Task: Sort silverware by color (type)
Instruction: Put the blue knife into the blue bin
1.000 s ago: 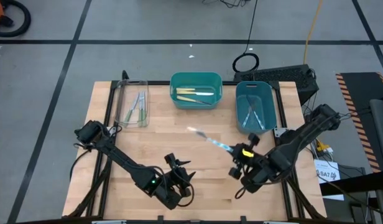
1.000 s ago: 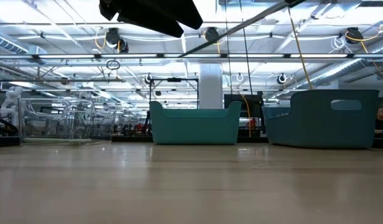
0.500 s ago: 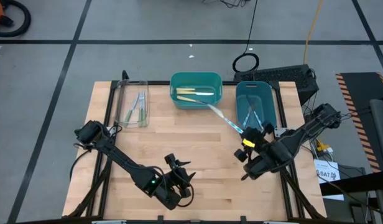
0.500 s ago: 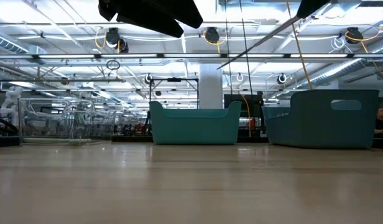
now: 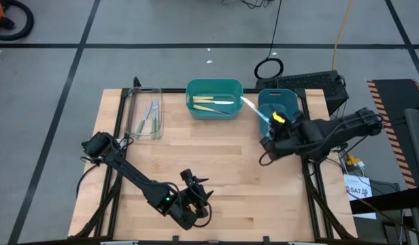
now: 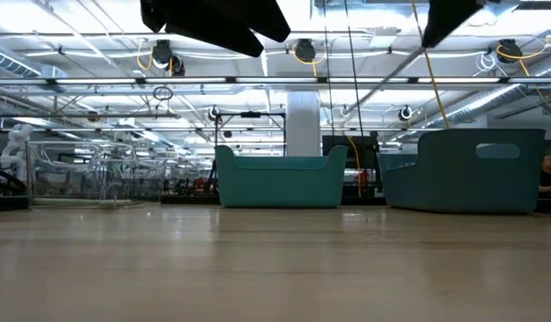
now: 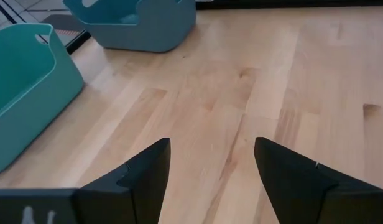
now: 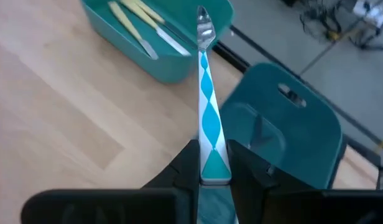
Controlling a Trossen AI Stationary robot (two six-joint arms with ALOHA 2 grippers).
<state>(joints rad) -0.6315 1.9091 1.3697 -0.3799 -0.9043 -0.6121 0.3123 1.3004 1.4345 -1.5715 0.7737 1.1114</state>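
My right gripper [image 5: 271, 126] [image 8: 209, 177] hangs over the near left corner of the blue bin [image 5: 280, 117] and is shut on a utensil [image 5: 253, 110] with a light blue and white diamond handle. Its silver end [image 8: 204, 28] points toward the teal bin [image 5: 214, 99]. Yellow-handled utensils [image 5: 211, 103] lie in the teal bin, pale green ones [image 5: 150, 117] in the clear tray [image 5: 136, 112], and light blue ones [image 5: 277, 126] in the blue bin. My left gripper [image 5: 196, 194] [image 7: 210, 162] waits open near the table's near edge. My right gripper pinches the light blue utensil by the free end of its handle [image 8: 211, 152] between the two fingers. The fingers lie along the utensil, which sticks straight out ahead of them. It is lifted clear of the table, with its silver end toward the far left.
The clear tray, teal bin and blue bin stand in a row along the table's far edge. Bare wooden tabletop [image 5: 209, 156] lies between them and the arms. A cable coil [image 5: 269, 68] and dark equipment [image 5: 311, 83] sit beyond the far right corner.
My right gripper has moved from the table's near right part toward the far edge, up to the blue bin, carrying the light blue utensil lifted clear. It has stayed shut on the handle, and the silver end now reaches between the teal and blue bins.
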